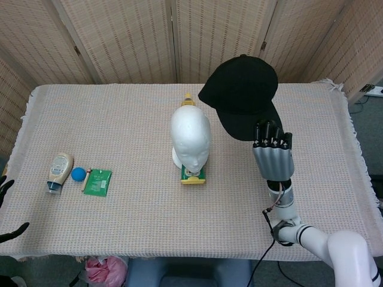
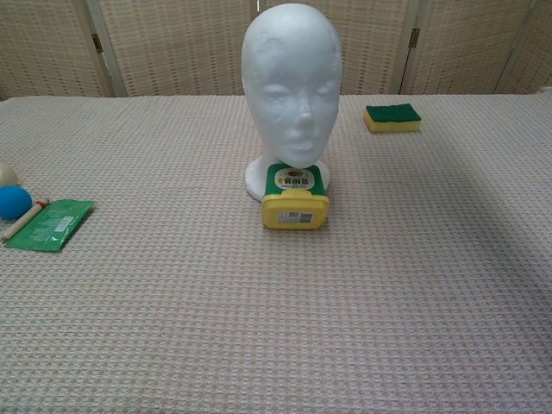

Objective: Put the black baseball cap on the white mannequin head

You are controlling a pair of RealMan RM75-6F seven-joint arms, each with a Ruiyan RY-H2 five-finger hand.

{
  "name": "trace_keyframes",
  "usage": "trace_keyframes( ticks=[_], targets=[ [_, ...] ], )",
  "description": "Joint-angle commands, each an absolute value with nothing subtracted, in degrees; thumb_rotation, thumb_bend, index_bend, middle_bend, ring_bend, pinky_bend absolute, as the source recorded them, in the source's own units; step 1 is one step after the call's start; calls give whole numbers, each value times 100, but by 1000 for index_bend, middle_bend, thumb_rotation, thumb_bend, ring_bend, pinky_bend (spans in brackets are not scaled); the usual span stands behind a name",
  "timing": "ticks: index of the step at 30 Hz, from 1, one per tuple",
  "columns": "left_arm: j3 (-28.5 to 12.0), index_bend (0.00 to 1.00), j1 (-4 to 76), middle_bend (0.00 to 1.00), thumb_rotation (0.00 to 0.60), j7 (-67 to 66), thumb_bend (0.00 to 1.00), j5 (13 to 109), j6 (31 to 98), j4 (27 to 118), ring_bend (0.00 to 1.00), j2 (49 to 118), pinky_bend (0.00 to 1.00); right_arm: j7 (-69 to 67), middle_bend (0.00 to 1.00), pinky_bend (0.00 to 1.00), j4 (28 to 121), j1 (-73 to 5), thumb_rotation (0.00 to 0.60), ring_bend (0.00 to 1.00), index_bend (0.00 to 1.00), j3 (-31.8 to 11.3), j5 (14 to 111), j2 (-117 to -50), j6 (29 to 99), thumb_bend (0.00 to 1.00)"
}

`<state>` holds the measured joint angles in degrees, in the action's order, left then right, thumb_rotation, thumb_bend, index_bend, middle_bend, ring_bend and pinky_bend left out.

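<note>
The white mannequin head stands upright at the table's middle, facing me; the chest view shows the mannequin head from the front. My right hand holds the black baseball cap up in the air by its rear edge, to the right of the head and above it. The cap does not touch the head. Neither the cap nor the right hand appears in the chest view. Dark fingers of my left hand show at the left edge of the head view, off the table, holding nothing.
A yellow and green container lies right in front of the mannequin's base. A green and yellow sponge sits at the back right. At the left lie a bottle, a blue ball and a green packet.
</note>
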<state>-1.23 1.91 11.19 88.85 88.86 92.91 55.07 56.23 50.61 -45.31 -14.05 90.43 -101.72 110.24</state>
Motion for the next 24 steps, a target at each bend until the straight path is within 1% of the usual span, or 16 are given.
trace_keyframes(
  ticks=[1, 7, 10, 17, 24],
  targets=[
    [-119, 0, 193, 0, 600, 1159, 185, 8890, 8880, 9284, 0, 5495, 171, 6307, 821, 978, 5662, -4929, 600, 754, 918, -1554, 9318, -10003, 10652, 566],
    [-104, 0, 168, 0, 600, 1337, 184, 8951, 8946, 9252, 0, 5438, 171, 6993, 821, 978, 5742, -5261, 600, 757, 918, -1613, 9448, -10311, 10120, 567],
    [-102, 0, 151, 0, 600, 1456, 185, 8972, 8987, 9228, 0, 5406, 171, 7212, 821, 978, 5716, -5340, 600, 757, 918, -1600, 9513, -10520, 9998, 567],
    [-81, 0, 117, 0, 600, 1708, 185, 9037, 9069, 9158, 0, 5342, 171, 7341, 819, 979, 5492, -5315, 600, 757, 918, -1560, 9529, -10929, 9864, 567],
    [-85, 0, 130, 0, 600, 1749, 184, 9029, 9047, 9127, 0, 5342, 171, 7207, 817, 978, 5463, -5101, 600, 757, 918, -1450, 9637, -10996, 9970, 566]
  ],
)
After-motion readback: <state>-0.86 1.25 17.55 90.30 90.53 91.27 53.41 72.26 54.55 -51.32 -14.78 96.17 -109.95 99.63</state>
